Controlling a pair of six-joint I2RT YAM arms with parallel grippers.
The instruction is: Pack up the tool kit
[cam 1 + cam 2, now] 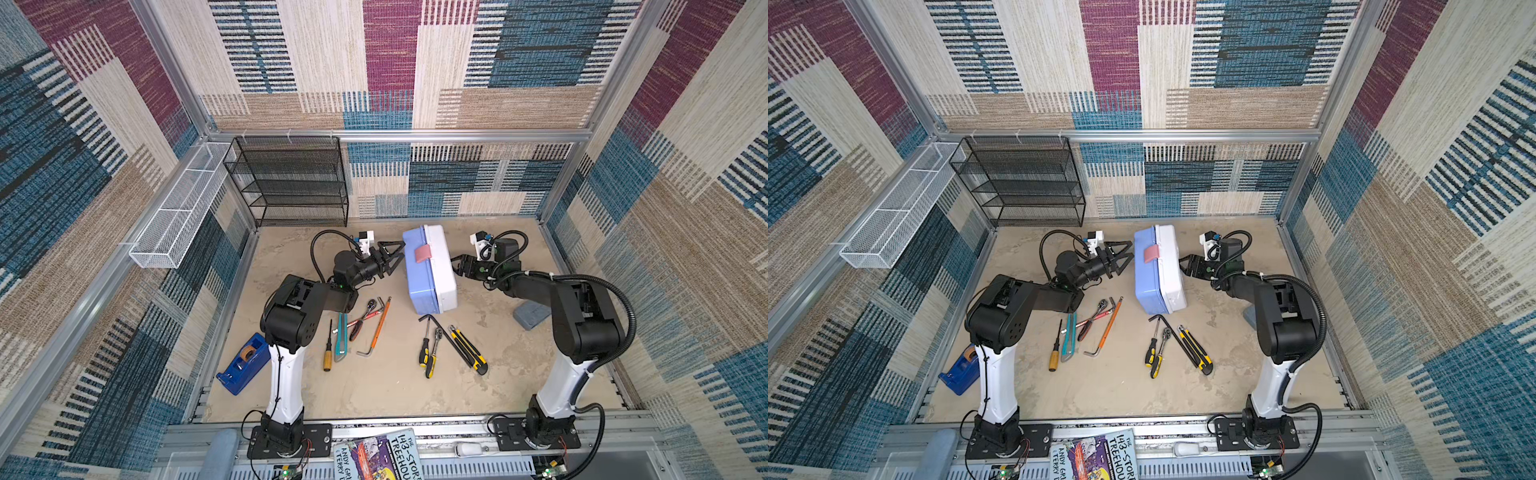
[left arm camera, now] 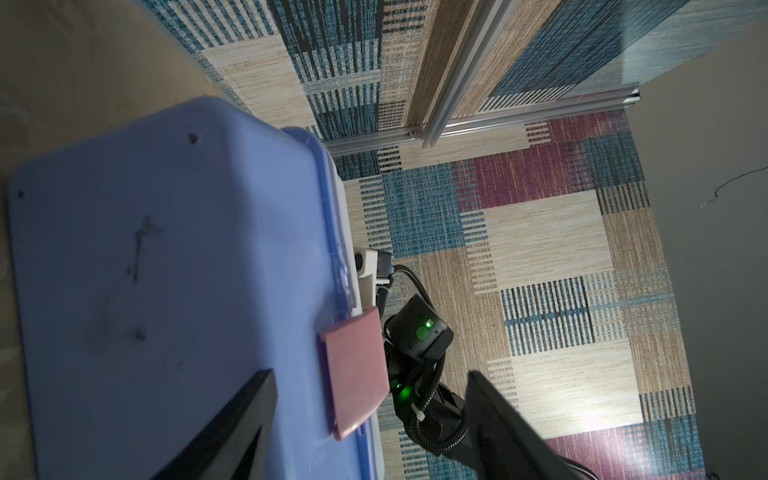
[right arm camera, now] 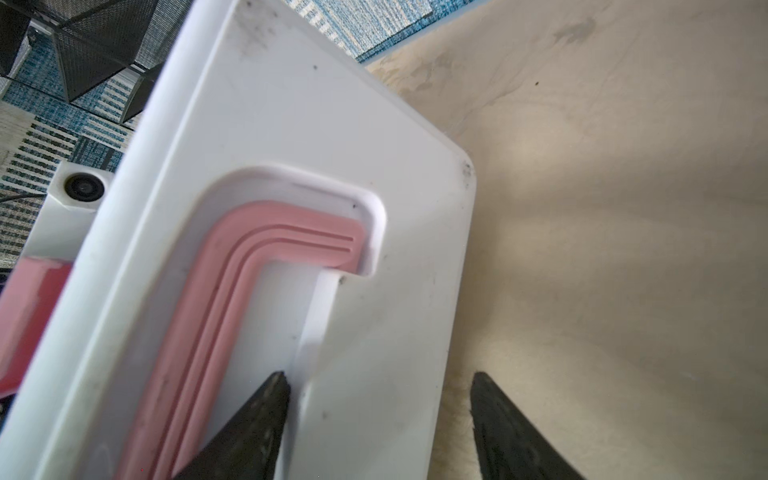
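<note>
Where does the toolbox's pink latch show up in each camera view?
Top views: the pink latch sits across the seam between light-blue base and white lid, on the upturned face, in both top views.
Left wrist: close up, hanging over the light-blue base's rim.
Right wrist: only a pink piece past the white lid's edge, probably the latch.
Shared landmark: the toolbox itself, in all four.

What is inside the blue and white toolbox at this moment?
Its inside is hidden: the toolbox stands on its side, white lid closed against the blue base, pink latch across the seam. Loose tools lie outside it on the table.
</note>
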